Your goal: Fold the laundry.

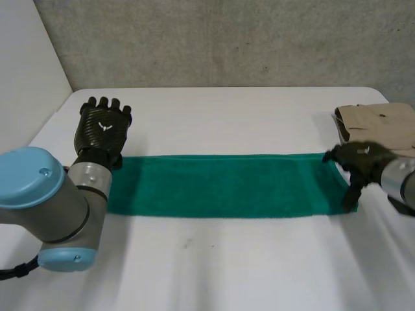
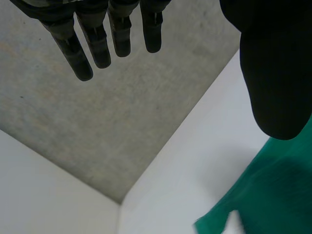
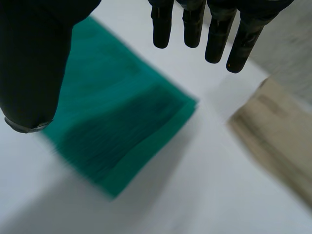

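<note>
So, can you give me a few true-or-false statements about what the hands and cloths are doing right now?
1. The green towel lies as a long strip across the white table. True.
2. The left hand grips the towel's end. False: its fingers are straight and hold nothing.
3. The right hand is at the towel's other end, fingers straight. True.
4. The beige cloth lies on top of the towel. False: it lies apart from it, on the table near the right hand.
</note>
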`<state>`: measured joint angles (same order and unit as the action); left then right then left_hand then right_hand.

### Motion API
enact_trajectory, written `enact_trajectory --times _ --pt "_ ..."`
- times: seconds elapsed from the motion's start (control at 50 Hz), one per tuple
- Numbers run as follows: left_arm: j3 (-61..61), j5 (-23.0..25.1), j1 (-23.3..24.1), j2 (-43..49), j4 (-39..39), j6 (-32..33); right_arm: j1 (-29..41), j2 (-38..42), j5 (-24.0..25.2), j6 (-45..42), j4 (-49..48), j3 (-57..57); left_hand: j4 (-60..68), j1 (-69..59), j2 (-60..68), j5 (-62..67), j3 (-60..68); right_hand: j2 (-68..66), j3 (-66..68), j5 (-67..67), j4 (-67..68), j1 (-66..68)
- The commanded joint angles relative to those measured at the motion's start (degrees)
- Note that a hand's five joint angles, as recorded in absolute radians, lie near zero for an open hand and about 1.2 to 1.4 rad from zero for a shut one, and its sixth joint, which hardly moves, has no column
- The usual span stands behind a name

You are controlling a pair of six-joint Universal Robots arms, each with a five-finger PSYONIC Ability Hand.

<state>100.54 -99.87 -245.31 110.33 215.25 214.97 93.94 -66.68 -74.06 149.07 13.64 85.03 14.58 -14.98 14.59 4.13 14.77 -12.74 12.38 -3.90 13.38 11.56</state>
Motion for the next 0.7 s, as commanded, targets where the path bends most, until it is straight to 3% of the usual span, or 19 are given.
enact_trajectory --times 0.02,0.18,0.3,0.42,0.52,0.6,0.7 --pt "0.71 2.31 -0.25 -1.52 -3.35 -6.85 -3.24 -0.12 5.77 -0.44 -13.19 12.35 -0.83 1.23 -0.85 -0.39 -1.02 -13.64 14.00 -12.48 12.99 14.81" --pt "0.62 2.31 -0.43 -1.17 -3.53 -7.02 -3.59 4.89 5.77 -0.88 -22.43 13.41 -0.83 1.23 -0.85 -0.39 -1.02 -29.11 29.47 -27.95 28.47 30.29" --pt "0.71 2.31 -0.52 -1.00 -3.53 -7.02 -3.59 7.09 5.51 -1.32 -23.14 12.71 -1.00 1.40 -1.02 -0.55 -1.19 -67.10 67.46 -65.94 66.46 68.28" --pt "0.80 2.31 -0.61 -1.00 -3.61 -6.93 -5.00 6.56 4.02 -1.41 -22.78 12.71 -1.17 1.57 -1.18 -0.72 -1.36 -67.26 67.62 -66.10 66.62 68.44" --pt "0.88 2.22 -0.61 -1.35 -3.61 -6.67 -9.91 1.13 3.40 -3.60 -21.82 13.15 -1.17 1.57 -1.18 -0.72 -1.36 -67.26 67.62 -66.10 66.62 68.44" --pt "0.88 2.04 -0.61 -1.79 -3.79 -6.67 -17.02 -2.74 3.14 -11.92 -20.42 13.41 -1.17 1.57 -1.18 -0.72 -1.36 -67.26 67.62 -66.10 66.62 68.44" --pt "0.97 2.04 -0.61 -2.93 -4.49 -6.85 -20.64 -3.63 -0.02 -24.77 -19.18 12.36 -1.50 1.90 -1.52 -1.06 -1.69 -67.26 67.62 -66.10 66.62 68.44"
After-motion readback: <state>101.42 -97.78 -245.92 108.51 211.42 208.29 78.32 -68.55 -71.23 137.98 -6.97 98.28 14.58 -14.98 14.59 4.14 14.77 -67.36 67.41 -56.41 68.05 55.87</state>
